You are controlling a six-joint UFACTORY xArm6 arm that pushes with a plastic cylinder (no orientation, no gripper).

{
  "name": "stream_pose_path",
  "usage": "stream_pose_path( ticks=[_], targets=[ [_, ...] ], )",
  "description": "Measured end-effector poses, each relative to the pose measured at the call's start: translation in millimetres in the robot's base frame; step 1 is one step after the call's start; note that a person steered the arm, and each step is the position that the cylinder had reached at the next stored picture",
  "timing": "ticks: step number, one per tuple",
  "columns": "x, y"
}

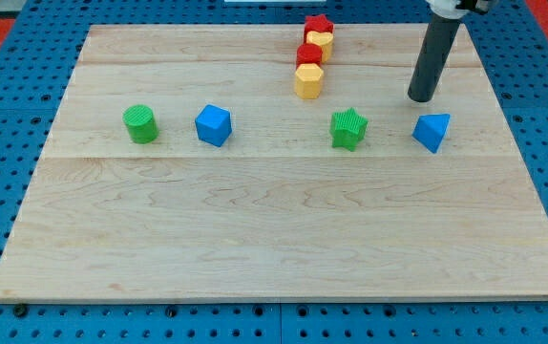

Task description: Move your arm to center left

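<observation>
1. Camera view, tooling: the arm ends in a plain dark rod; there are no jaws, so nothing is open, closed or held. My tip (422,97) stands on the bench (274,239) at the far right, just beyond the blue triangular block (432,131) and clear of it.
2. Camera view, target: centre left is bare wood just left of the green cylinder (140,124).
3. Governing relation: the target lies well to the left of my tip and slightly nearer.
4. Obstructions, in my judgement: the green star (348,128), blue cube (213,124) and green cylinder sit along that line; the far red-and-yellow column (311,59) stands clear.
</observation>
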State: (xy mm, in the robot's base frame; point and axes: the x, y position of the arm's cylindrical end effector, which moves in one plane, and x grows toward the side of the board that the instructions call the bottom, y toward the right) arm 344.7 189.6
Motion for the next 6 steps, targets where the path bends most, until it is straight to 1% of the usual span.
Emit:
stream_pose_path(
  ticks=[3, 4, 6],
  targets=[
    [-2, 0],
    [-9, -9],
    [-9, -37]
  ],
)
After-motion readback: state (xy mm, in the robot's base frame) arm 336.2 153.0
